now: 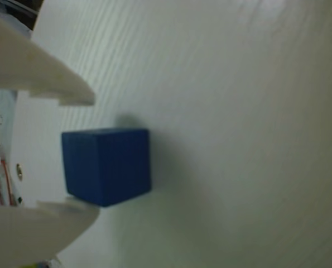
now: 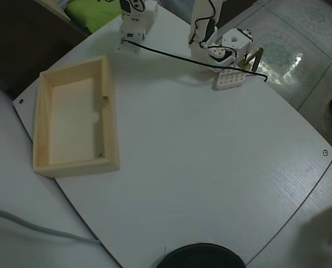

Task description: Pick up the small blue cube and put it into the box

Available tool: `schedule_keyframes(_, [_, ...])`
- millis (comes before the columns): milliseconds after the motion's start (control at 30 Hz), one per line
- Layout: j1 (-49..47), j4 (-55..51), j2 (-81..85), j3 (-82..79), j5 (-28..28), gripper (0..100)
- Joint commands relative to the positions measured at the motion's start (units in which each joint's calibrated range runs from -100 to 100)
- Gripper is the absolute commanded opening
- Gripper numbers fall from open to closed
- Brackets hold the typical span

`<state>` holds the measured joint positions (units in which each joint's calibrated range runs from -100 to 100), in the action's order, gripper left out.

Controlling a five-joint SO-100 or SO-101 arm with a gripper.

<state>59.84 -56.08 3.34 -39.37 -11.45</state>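
Observation:
The small blue cube (image 1: pixel 106 166) sits on the white table, filling the left centre of the wrist view. My gripper (image 1: pixel 94 156) is open around it, with one white finger (image 1: pixel 37 72) above and clear of it. The other finger (image 1: pixel 43 229) lies below, at the cube's lower corner. In the overhead view the arm (image 2: pixel 221 50) is folded at the table's far edge and the cube is hidden there. The box (image 2: pixel 111 114), pale wood and empty, lies at the left of the overhead view, far from the arm.
A small white perforated block (image 2: pixel 230 79) lies beside the arm, with a black cable (image 2: pixel 166 56) running across the table's far side. A dark round object (image 2: pixel 202 258) sits at the near edge. Open white tabletop (image 2: pixel 210 167) spans between arm and box.

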Motion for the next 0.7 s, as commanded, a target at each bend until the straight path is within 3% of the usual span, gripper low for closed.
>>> schedule_keyframes(0, [0.4, 0.3, 0.1, 0.7, -0.2, 15])
schedule_keyframes(667, [0.2, 0.3, 0.0, 0.3, -0.3, 10])
